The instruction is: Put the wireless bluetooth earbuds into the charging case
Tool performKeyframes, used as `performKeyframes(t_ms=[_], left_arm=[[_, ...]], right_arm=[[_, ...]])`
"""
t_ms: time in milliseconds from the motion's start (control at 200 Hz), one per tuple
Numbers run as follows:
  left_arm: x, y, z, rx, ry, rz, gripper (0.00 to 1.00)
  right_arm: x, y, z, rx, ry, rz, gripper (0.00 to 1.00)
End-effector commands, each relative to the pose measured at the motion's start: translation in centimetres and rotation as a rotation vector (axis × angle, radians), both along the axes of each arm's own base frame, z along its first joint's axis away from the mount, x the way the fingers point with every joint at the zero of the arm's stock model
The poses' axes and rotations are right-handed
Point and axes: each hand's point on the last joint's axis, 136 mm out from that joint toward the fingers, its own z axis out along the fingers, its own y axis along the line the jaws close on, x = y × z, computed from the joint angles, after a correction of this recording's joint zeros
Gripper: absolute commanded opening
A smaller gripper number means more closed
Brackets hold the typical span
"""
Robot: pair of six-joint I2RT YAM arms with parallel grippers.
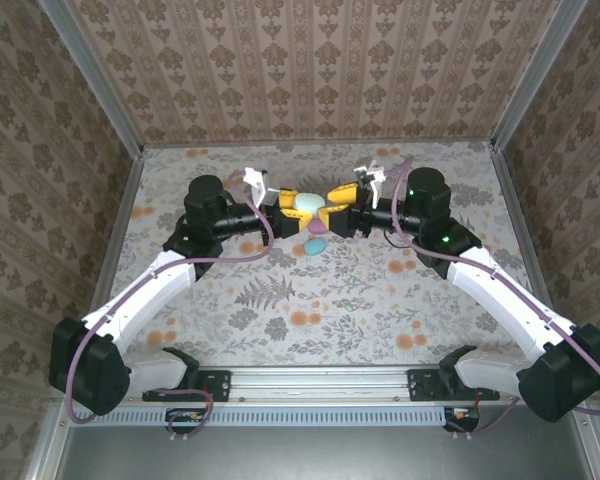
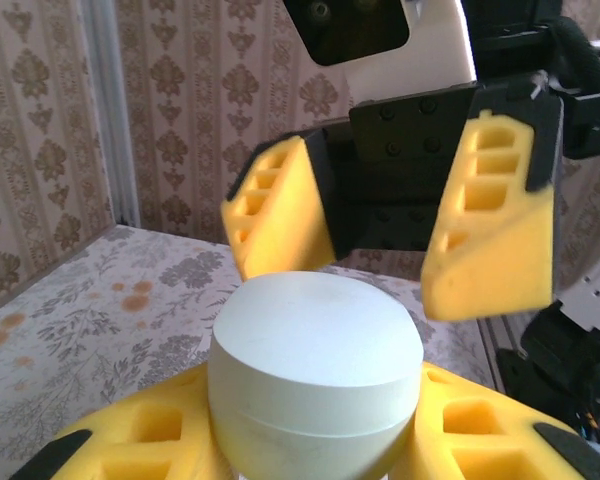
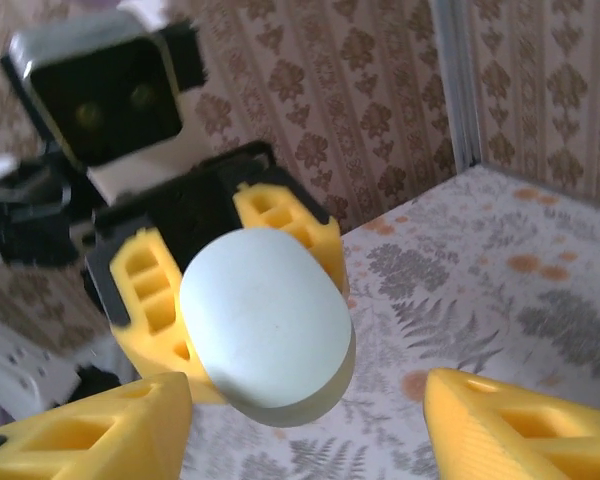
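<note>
Left claw (image 1: 290, 205) is gripping the pale mint charging case (image 2: 315, 360) aloft; the right claw (image 1: 335, 207) is hanging open just beside it. Closing off-centre risks twisting the smooth, rounded case loose and dropping it onto the floral surface (image 1: 380, 300).

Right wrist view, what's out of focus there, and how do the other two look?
Right wrist view: the charging case is fairly crisp, the camera block behind it blurred, the near fingers soft. Left wrist view: case sharp, evenly lit. Top external view: soft light, no glare.
</note>
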Motion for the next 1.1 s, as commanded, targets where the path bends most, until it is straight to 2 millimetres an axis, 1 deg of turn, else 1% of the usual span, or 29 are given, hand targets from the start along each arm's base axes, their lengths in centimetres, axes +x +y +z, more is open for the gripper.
performKeyframes(t_ms=[0, 75, 125, 225, 290, 520, 630, 805, 940, 1015, 1095], left_arm=[[0.2, 0.4, 2.6, -0.106, -0.035, 0.054, 0.24], [0.6, 0.5, 2.6, -0.136, -0.020, 0.083, 0.24], [0.6, 0.4, 2.5, -0.150, -0.015, 0.087, 0.24], [0.6, 0.3, 2.5, -0.158, -0.005, 0.085, 0.24], [0.4, 0.2, 2.5, -0.158, -0.005, 0.079, 0.24], [0.1, 0.4, 2.7, -0.174, -0.003, 0.076, 0.24], [-0.1, 0.3, 2.9, -0.181, -0.003, 0.069, 0.24], [-0.2, 0.4, 3.2, -0.184, -0.011, 0.065, 0.24], [-0.4, 0.4, 3.4, -0.186, -0.013, 0.057, 0.24], [-0.5, 0.3, 3.5, -0.185, -0.015, 0.050, 0.24], [-0.5, 0.4, 3.6, -0.185, -0.014, 0.048, 0.24]], right_arm=[[0.7, -0.3, 2.9, 0.154, 0.226, -0.065, 0.63], [0.2, 0.5, 3.0, 0.157, 0.292, -0.027, 0.63], [0.0, 0.9, 2.6, 0.138, 0.324, -0.015, 0.64], [-0.6, 1.9, 2.1, 0.091, 0.335, 0.022, 0.66], [-0.4, 2.2, 1.7, 0.068, 0.344, 0.019, 0.66], [0.1, 1.9, 0.8, 0.026, 0.330, -0.008, 0.65], [0.0, 1.5, -0.2, -0.031, 0.329, -0.029, 0.66], [0.5, 0.4, -0.5, -0.055, 0.290, -0.097, 0.69], [0.7, 0.0, -0.7, -0.060, 0.285, -0.112, 0.70], [0.8, 0.1, -0.6, -0.058, 0.284, -0.107, 0.70], [0.5, 0.6, -0.3, -0.045, 0.289, -0.065, 0.69]])
